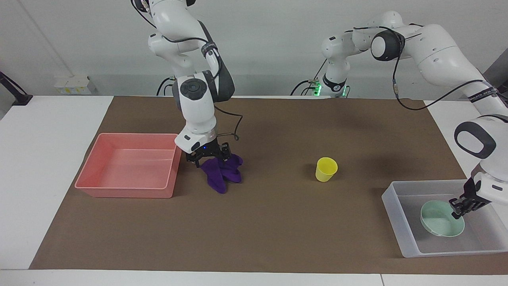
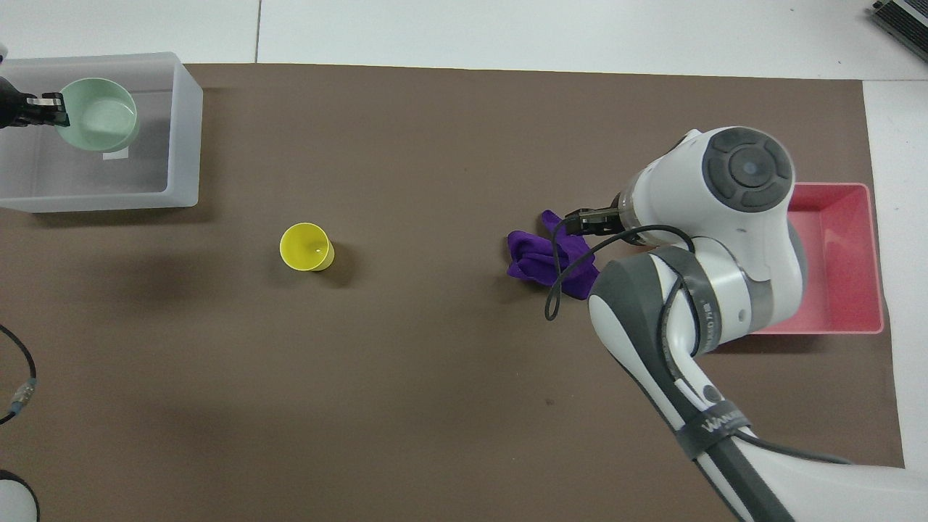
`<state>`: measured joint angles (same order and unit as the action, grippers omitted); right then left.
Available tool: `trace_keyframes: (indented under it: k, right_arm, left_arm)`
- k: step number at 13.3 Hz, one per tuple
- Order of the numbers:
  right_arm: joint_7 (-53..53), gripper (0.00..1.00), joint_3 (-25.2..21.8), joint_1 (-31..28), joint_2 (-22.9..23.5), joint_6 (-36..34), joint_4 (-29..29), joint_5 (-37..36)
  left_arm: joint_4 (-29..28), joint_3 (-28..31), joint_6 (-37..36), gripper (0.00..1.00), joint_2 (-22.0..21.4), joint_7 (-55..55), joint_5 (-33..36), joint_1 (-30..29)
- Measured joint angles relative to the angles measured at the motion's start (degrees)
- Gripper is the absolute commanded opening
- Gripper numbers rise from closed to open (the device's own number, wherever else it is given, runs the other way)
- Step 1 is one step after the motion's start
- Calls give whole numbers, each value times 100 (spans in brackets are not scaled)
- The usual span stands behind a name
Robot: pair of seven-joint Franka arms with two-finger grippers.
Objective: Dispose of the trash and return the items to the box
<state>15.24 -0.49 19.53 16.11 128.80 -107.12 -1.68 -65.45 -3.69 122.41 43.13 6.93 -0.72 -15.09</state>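
Observation:
The mint-green bowl (image 1: 440, 224) (image 2: 98, 116) sits low inside the translucent box (image 1: 401, 234) (image 2: 185, 130), slightly tilted. My left gripper (image 1: 458, 208) (image 2: 52, 112) is shut on the bowl's rim; whether the bowl rests on the box bottom I cannot tell. The purple rag (image 1: 220, 176) (image 2: 533, 257) lies crumpled on the brown mat beside the pink bin. My right gripper (image 1: 210, 159) (image 2: 576, 221) is open and above the rag's part nearest the robots. The yellow cup (image 1: 326, 169) (image 2: 307, 247) stands upright mid-mat, untouched.
The pink bin (image 1: 127, 186) (image 2: 834, 290) stands at the right arm's end of the mat, with nothing in it. In the overhead view the right arm's elbow covers part of it. A loose black cable hangs from the right wrist over the rag.

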Motion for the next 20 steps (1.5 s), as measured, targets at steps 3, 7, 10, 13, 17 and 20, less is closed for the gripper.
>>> trace_keyframes:
  k: [3,7,10,13,17,20]
  right_arm:
    - [0,100,14,63,140,215,-69,15]
    - [-32,100,64,70,262,341,-198,50]
    - [-35,98,99,172,452,570,-247,98]
    - [-41,2,104,197,488,752,-414,101]
    - [-40,0,106,253,450,843,-498,101]
    - [-30,0,105,287,420,843,-498,102]
  left_arm:
    - [-10,-4,196,0,237,0,0,-16]
    - [-129,-7,415,0,275,0,0,-22]
    - [-129,-3,403,59,250,1,0,-64]
    - [-126,-48,399,69,115,11,0,-52]
    - [-344,-100,54,96,-464,22,0,-6]
    - [-1316,-135,13,100,-1405,34,0,200]
